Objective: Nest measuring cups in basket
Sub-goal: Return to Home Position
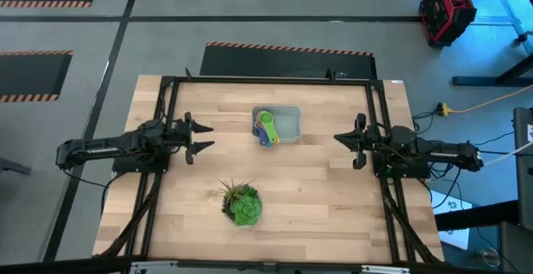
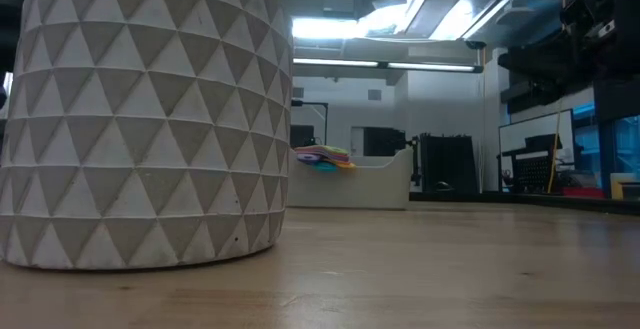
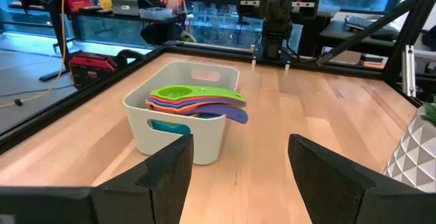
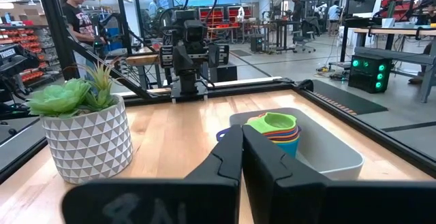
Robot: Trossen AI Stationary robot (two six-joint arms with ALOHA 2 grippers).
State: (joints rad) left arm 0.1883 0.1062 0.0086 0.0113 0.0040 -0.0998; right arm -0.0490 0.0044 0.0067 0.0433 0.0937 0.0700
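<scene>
Your left end effector [image 1: 206, 137] [image 3: 238, 149] is released, its fingers [image 3: 163, 176] partly open. It hovers low over the desk [image 1: 316, 199] at 9 o'clock from the basket [image 1: 291, 112] [image 3: 204, 146], well apart from it and aimed at it. Your right end effector [image 1: 337, 137] [image 4: 242, 134] is clenched on nothing, its fingers pressed together. It sits at 3 o'clock from the basket [image 4: 327, 152], also well apart.

Between the two, the measuring cups [image 1: 266, 127] [image 3: 197, 100] [image 4: 276, 129] lie nested in one stack inside the basket, at its 9 o'clock end. The green one is on top, with pink, orange-red, yellow, blue and purple edges showing below. Their handles fan out over the rim toward 6 o'clock.

A potted plant [image 1: 241, 204] [image 4: 88, 135] in a white patterned pot [image 2: 140, 119] stands on the desk at about 7 o'clock from the basket [image 2: 370, 184], apart from it.
</scene>
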